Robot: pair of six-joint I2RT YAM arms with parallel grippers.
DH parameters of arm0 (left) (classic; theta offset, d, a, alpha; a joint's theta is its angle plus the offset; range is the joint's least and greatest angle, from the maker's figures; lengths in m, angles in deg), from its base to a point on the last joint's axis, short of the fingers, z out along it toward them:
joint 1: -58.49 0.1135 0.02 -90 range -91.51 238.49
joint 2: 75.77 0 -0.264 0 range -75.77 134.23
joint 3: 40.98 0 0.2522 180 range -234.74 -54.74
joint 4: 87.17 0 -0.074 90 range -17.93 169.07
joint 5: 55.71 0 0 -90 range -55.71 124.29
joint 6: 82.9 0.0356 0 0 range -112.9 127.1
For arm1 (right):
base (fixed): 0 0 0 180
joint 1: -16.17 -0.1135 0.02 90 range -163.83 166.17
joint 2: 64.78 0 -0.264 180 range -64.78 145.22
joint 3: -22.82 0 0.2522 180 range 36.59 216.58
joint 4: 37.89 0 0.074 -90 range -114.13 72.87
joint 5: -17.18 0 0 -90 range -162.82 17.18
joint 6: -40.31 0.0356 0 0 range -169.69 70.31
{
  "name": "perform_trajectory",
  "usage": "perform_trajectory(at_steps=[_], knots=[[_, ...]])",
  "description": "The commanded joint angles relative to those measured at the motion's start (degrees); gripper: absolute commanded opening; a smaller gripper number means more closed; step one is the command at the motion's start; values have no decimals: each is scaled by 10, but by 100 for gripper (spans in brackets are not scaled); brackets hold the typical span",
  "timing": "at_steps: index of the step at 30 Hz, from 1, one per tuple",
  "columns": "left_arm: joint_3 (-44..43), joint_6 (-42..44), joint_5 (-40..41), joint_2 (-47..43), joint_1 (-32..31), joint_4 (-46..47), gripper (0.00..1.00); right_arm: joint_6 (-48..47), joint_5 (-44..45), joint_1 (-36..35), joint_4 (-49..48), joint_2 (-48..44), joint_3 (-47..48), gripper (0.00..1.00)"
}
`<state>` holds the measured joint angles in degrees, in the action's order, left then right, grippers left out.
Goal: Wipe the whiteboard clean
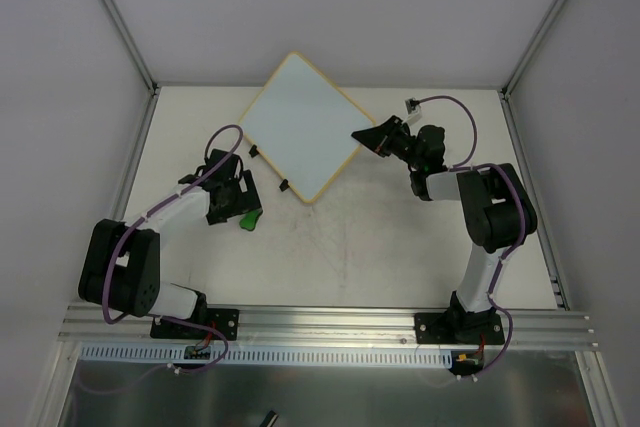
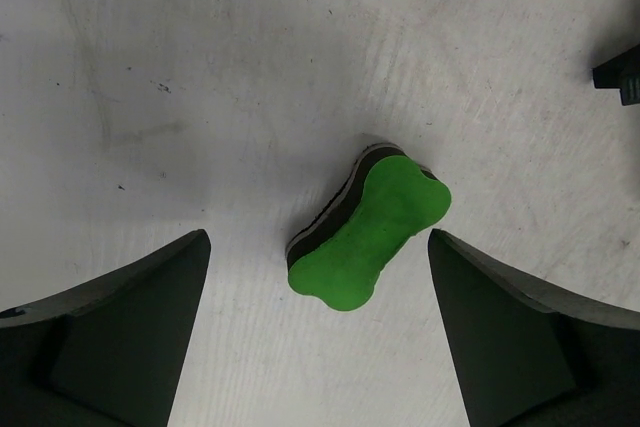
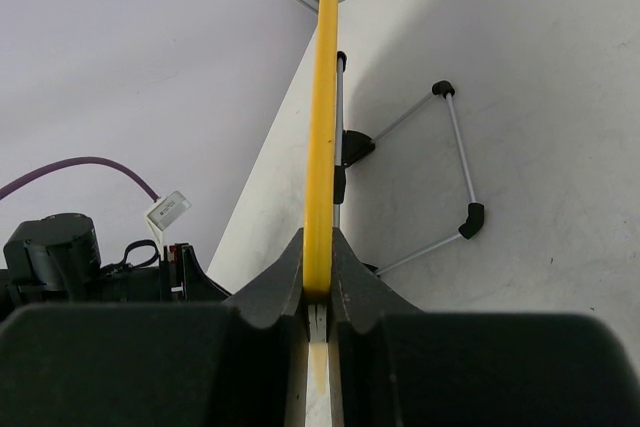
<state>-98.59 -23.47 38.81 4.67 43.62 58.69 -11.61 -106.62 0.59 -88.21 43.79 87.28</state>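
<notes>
Top external view has the right claw [image 1: 372, 137] clenched on the right-hand corner of the whiteboard [image 1: 300, 127]. The board spreads away to the left of that claw as a diamond, and its face reads as plain white inside the pale yellow frame. Its far corner overlaps the back wall in this view. Two small black clips [image 1: 254, 153] sit on the lower-left edge, the side turned away from the right claw. Whether the board rests flat on the bench [image 1: 400, 247] or is tipped up, I cannot tell from above.

From the right wrist, the whiteboard [image 3: 322, 97] appears edge-on as a thin yellow strip running straight ahead out of the right claw [image 3: 318, 312]. Both fingers press against it, one on each side. Just right of the strip, ahead of the claw, is a thin wire bracket [image 3: 455, 162] with black ends.

The left claw [image 1: 240, 209] hangs low over the bench, well apart from the right claw and just short of the board's clipped edge. It is released, with its fingers [image 2: 150, 307] spread wide. A green eraser [image 2: 375, 232] with a dark underside lies on the bench between them, turned at an angle and touching neither finger.
</notes>
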Motion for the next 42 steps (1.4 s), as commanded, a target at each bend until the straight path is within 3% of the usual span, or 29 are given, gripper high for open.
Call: perform_trajectory(at_steps=[1,4,18,25,33,37,42], knots=[[13,-3,6,5,5,15,91,-5,-40,-7,-34,-8,29,1],[19,-5,1,1,6,22,92,-6,-40,-6,-34,-8,29,15],[25,-10,5,-17,5,28,93,-6,-39,-6,-35,-6,29,26],[29,-12,9,-29,6,30,93,-6,-37,-6,-34,-5,29,52],[32,-15,12,-27,6,33,99,-5,-36,-8,-34,-4,29,68],[38,-18,15,-38,6,38,99,-6,-35,-7,-35,-2,28,99],[47,-22,24,-61,6,44,99,-6,-33,-7,-34,-6,25,99]])
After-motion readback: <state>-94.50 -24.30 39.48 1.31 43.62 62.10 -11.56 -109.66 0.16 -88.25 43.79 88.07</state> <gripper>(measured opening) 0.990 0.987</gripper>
